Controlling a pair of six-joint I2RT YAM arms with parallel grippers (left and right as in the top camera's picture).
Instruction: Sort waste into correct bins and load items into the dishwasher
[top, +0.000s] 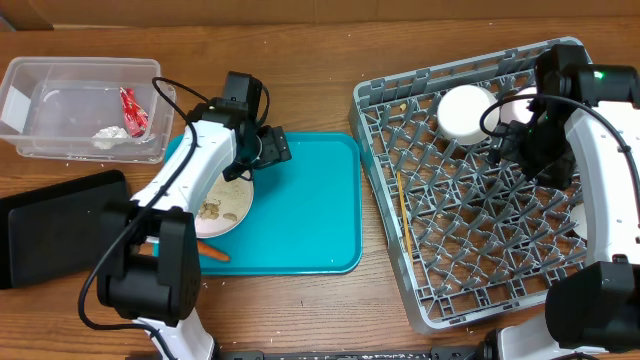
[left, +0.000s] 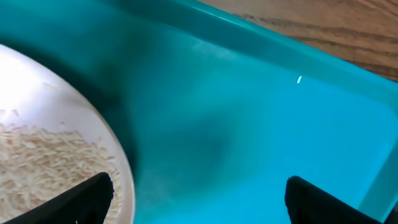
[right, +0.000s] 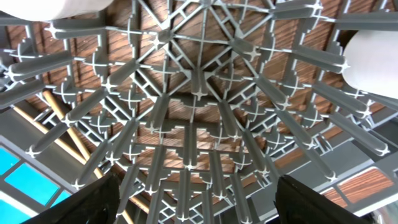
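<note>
My left gripper (left: 198, 196) hung spread, empty, over teal plastic serving tray (left: 261, 106). Round white plate (left: 37, 81) carrying beige food bits (left: 43, 162) lay just below one fingertip: rigid, slick, breakable. I judged rim best hold.

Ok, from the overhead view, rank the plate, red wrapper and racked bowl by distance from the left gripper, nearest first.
1. The plate, beside the left gripper on the teal tray.
2. The red wrapper, in the clear tub, image left.
3. The bowl, in the rack, far image right.
</note>
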